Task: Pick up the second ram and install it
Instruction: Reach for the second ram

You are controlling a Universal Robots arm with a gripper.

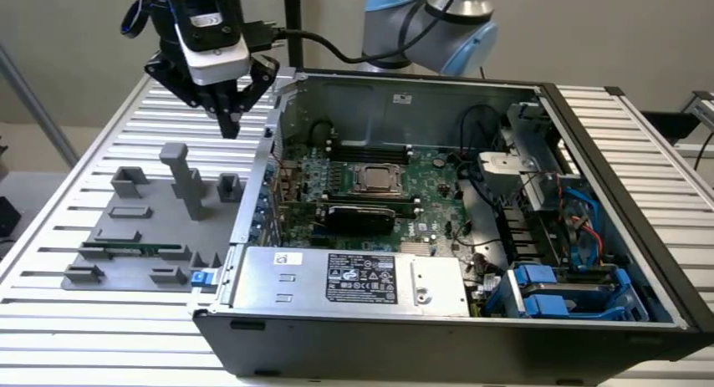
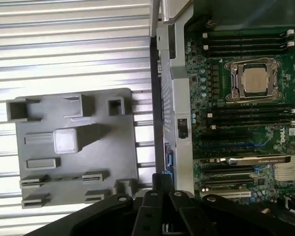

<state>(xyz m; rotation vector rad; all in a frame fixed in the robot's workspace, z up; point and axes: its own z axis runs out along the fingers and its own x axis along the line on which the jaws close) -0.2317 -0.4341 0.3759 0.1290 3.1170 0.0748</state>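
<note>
Nearest to us in the exterior view, the white slatted metal table (image 1: 67,320) carries a black, open-sided computer case (image 1: 446,349). Just inside its front wall sits a silver boxed power supply (image 1: 351,278) with a printed label, and on the exterior view's right we see blue plastic drive caddies (image 1: 553,295).

On the table to the exterior view's left of the case lies a flat grey plastic holder tray (image 1: 140,224) with raised blocks. The thin, narrow green circuit-board stick, the second ram (image 1: 129,248), rests lengthwise in a slot near the tray's front edge, untouched. A tall square grey post (image 1: 179,174) stands upright further back on the same tray.

Deeper in the case we see the green motherboard (image 1: 430,165), with the square silver processor socket (image 1: 379,180) near its middle and a wide black-topped expansion card (image 1: 357,213) just in front of the socket. In the wrist view dark memory slots run on both sides of the socket.

Beyond the tray, the black two-fingered gripper (image 1: 230,128) with its white and grey body hangs above the table, close to the case's left wall. Its fingers point down and meet at the tips, and we see nothing between them. It is well apart from the second ram. Furthest back, the light-blue jointed robot arm (image 1: 436,28) rises behind the case.
</note>
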